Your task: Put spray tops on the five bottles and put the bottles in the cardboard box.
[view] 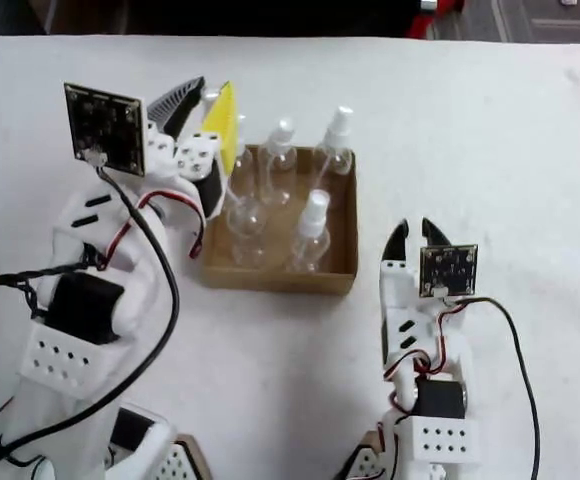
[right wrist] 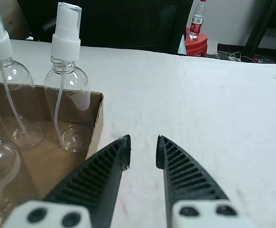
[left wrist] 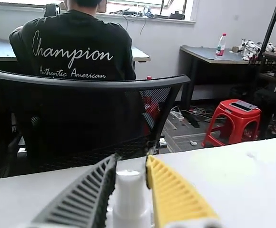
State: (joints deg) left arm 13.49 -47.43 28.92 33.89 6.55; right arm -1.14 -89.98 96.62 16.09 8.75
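Both fingers of the right gripper sit released at four o'clock of the brown cardboard box. Its clear plastic bottles look light and slippery, so the neck is probably the best hold. At eleven o'clock, the left gripper clenches a white spray top.

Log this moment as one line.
left gripper: jaws shut on spray top at cardboard box corner | right gripper: jaws open beside box | other bottles standing in box

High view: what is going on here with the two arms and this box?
The left gripper is shut on a bottle's white spray top at the far left corner of the cardboard box. Other bottles with spray tops on stand inside it. The right gripper is open and empty beside the box.
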